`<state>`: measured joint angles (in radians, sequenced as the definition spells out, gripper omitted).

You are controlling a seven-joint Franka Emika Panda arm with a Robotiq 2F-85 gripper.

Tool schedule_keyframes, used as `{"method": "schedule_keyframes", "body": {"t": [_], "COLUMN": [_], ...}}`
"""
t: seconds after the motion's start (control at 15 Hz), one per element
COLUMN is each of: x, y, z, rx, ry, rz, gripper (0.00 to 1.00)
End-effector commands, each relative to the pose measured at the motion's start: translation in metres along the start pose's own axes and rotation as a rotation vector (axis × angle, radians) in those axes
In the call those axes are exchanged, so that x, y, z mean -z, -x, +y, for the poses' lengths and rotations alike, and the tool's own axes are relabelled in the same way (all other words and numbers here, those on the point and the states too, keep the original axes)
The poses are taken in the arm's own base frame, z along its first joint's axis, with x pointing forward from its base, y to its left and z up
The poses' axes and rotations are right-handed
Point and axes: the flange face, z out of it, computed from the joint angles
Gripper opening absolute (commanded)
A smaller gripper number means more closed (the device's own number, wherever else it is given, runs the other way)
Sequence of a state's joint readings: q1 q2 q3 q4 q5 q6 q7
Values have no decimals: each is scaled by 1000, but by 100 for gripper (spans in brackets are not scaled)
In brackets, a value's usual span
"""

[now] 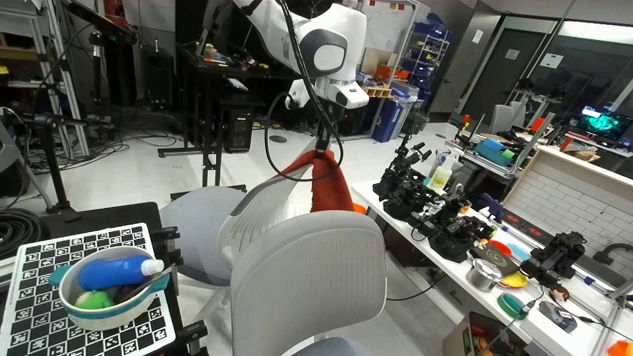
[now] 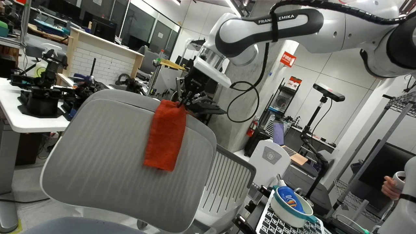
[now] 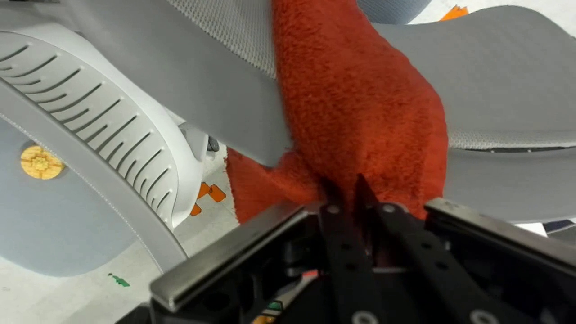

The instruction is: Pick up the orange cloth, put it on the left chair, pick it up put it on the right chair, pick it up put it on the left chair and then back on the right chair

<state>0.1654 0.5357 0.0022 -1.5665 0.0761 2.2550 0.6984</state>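
Note:
The orange cloth [image 1: 330, 185] is draped over the top of the left chair's backrest [image 1: 272, 198], seen side-on in an exterior view. Its longer visible flap, also the orange cloth [image 2: 165, 139], hangs down the broad front of that backrest [image 2: 107, 156]. My gripper [image 2: 180, 103] points down at the upper edge and is shut on the cloth's top fold. In the wrist view the fingertips of the gripper [image 3: 344, 184] are close together, sunk into the fabric. Nearest the camera, the right chair [image 1: 306, 282] shows its broad rounded back; it hides the cloth's lower end there.
Behind the draped chair, the right chair shows a slotted back [image 2: 227, 182]. A pot [image 1: 106, 296] holding a blue bottle stands on a patterned board. Black robot arms and kitchen items crowd a white table [image 1: 435, 267]. A cable loop [image 2: 243, 100] hangs from my wrist.

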Motion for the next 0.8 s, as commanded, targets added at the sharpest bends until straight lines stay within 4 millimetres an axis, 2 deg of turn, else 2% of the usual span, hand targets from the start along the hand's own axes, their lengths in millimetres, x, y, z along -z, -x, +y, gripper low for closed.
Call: {"method": "schedule_keyframes", "body": {"t": [0.0,0.2,0.4,0.53,0.73], "x": [27,63,121,171,222], "y": [-17,-37,-61,-76,-98], "z": [2,14,39,62,96], "rx": [-15,-43,-88,-123,-174], "ry": [-2,-17,-45,-67,-92], "rz": [20,55,104,154,214], "gripper": [2,2,2,2,2]}}
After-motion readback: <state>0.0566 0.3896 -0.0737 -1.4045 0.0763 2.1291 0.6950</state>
